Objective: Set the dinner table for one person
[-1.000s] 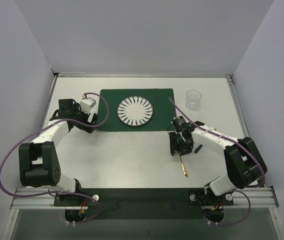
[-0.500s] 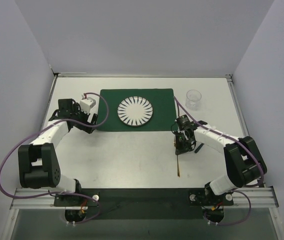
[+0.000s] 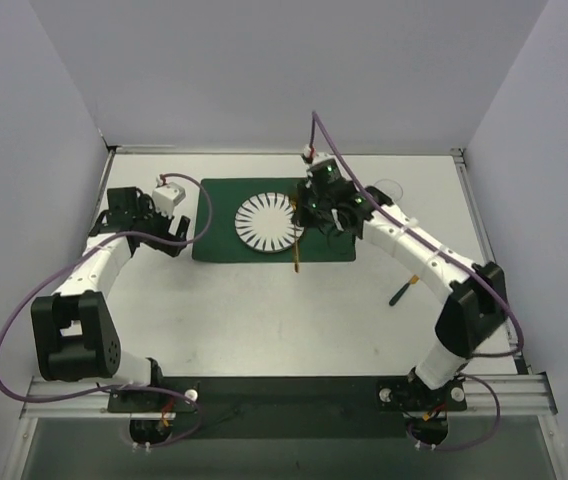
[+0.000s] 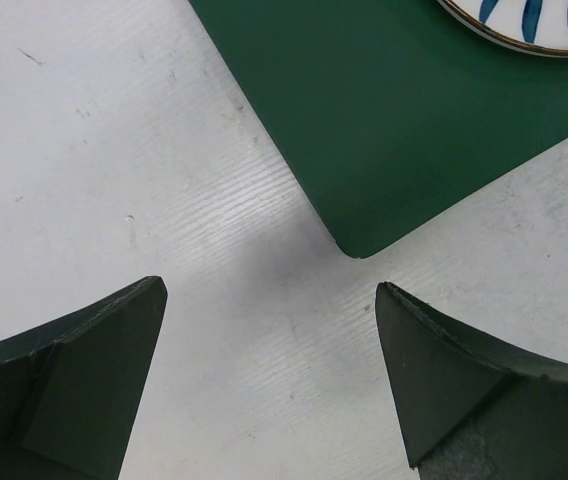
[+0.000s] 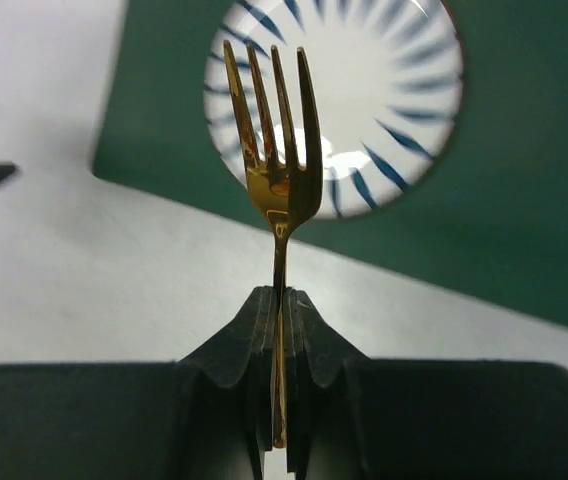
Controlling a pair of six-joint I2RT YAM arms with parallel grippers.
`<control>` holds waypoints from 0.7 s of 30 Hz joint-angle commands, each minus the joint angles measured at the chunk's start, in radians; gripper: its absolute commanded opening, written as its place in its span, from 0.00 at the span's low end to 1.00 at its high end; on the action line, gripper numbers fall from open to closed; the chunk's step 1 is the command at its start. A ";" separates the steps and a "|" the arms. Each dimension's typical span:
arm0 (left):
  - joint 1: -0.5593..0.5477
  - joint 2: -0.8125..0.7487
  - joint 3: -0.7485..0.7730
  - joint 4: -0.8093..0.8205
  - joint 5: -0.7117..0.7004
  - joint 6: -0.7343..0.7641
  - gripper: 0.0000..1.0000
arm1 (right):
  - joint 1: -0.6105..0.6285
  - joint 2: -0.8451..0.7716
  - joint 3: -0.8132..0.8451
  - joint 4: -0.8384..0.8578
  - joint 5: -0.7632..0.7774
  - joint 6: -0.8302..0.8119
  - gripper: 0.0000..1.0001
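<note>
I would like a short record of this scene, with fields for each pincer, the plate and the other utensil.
right pincer: shut on gold fork, held near the plate
left pincer: open, empty, over the dinner table by a corner of the green placemat
plate: on the green placemat
dark utensil: on the dinner table, right of the placemat

Plate [image 3: 269, 222] on placemat [image 3: 219, 240] on table [image 3: 264, 320], fork [image 3: 296, 252] over placemat's near edge

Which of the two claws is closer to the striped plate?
Right. The right gripper holds the fork at the plate's right edge; the left gripper sits open beyond the placemat's left corner.
</note>
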 commanded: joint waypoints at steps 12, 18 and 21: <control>0.152 -0.029 0.006 0.010 0.008 -0.033 0.97 | 0.108 0.701 0.757 0.285 -0.099 0.194 0.00; 0.149 -0.019 -0.002 0.010 0.054 -0.047 0.97 | 0.139 0.874 0.867 0.388 -0.065 0.208 0.00; 0.149 -0.017 0.000 0.011 0.057 -0.050 0.97 | 0.143 0.947 0.943 0.389 -0.060 0.202 0.00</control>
